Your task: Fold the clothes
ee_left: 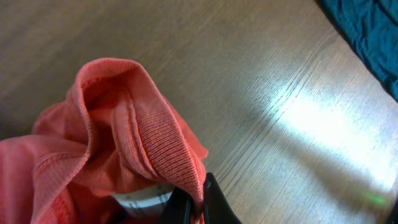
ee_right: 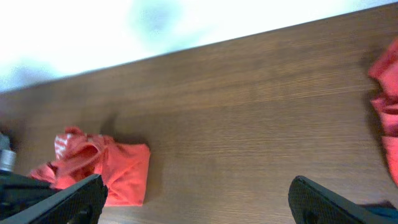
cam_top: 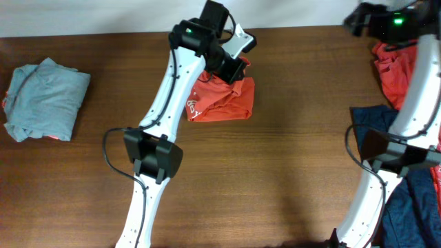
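Brown wood-grain table (cam_top: 289, 158) — white strip (cam_top: 83, 17) beyond.

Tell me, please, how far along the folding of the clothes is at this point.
Done: the pale grey-green garment lies folded at the left end of the table. In hand: the left fingers are shut on the ribbed collar of the orange-red T-shirt, which is only partly folded. Left: the red garment and the navy garment lie crumpled on the right; the right fingers are open and empty.

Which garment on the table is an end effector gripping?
The orange-red T-shirt with white lettering at mid-table: the left end effector is shut on its ribbed edge. The folded grey-green garment, red garment and navy garment lie ungripped.
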Controlling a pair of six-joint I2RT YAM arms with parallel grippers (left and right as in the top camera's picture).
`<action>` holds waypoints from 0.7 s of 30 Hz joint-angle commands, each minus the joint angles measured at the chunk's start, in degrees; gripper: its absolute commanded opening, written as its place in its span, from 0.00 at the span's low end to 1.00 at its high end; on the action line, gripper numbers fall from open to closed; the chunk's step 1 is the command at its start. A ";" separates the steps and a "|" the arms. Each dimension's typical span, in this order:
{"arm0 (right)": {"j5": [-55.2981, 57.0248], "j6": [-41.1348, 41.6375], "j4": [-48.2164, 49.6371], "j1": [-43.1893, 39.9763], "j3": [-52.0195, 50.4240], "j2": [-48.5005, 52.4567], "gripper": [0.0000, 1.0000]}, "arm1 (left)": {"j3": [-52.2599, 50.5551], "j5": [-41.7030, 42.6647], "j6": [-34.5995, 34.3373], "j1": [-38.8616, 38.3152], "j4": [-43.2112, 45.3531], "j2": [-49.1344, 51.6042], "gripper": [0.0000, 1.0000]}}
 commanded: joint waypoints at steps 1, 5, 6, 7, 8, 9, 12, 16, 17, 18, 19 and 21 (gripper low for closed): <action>-4.13 1.49 -0.66 -2.40 0.94 -0.98 0.98 | 0.72 1.97 -0.98 -2.38 0.94 3.32 0.01; -4.13 1.46 -0.92 -4.33 0.94 -0.98 0.98 | 0.72 2.05 -1.01 -4.59 2.67 5.92 0.01; -4.11 1.46 -0.98 -4.79 0.94 -0.98 0.98 | 0.72 2.23 -1.01 -5.18 3.21 6.38 0.01; -4.11 1.44 -0.98 -4.92 0.94 -0.98 0.98 | 0.72 2.45 -1.01 -5.86 3.78 6.91 0.01; -4.09 1.44 -0.98 -5.14 0.94 -0.98 0.98 | 0.72 2.45 -1.01 -6.32 4.15 7.37 0.01; -4.09 1.44 -0.96 -5.25 0.94 -0.98 0.98 | 0.72 2.43 -1.01 -6.73 4.37 7.50 0.01; -4.09 1.42 -0.81 -5.51 0.94 -0.98 0.98 | 0.72 2.40 -1.01 -7.74 4.85 7.63 0.93; -4.09 1.42 -0.76 -5.62 0.94 -0.98 0.98 | 0.74 3.69 -1.01 -7.82 6.10 7.61 0.99; -4.09 1.42 -0.76 -5.66 0.94 -0.98 0.98 | 0.90 5.01 -1.01 -7.67 6.19 7.58 0.99; -4.07 1.42 -0.76 -5.66 0.94 -0.98 0.98 | 1.18 6.93 -1.01 -7.41 6.27 7.48 0.99; -4.07 1.42 -0.76 -5.70 0.94 -0.98 0.98 | 1.51 8.17 -1.01 -7.21 6.29 7.37 0.99; -4.07 1.44 -0.76 -5.99 0.94 -0.98 0.99 | 3.08 10.38 -1.01 -6.60 6.21 7.04 0.99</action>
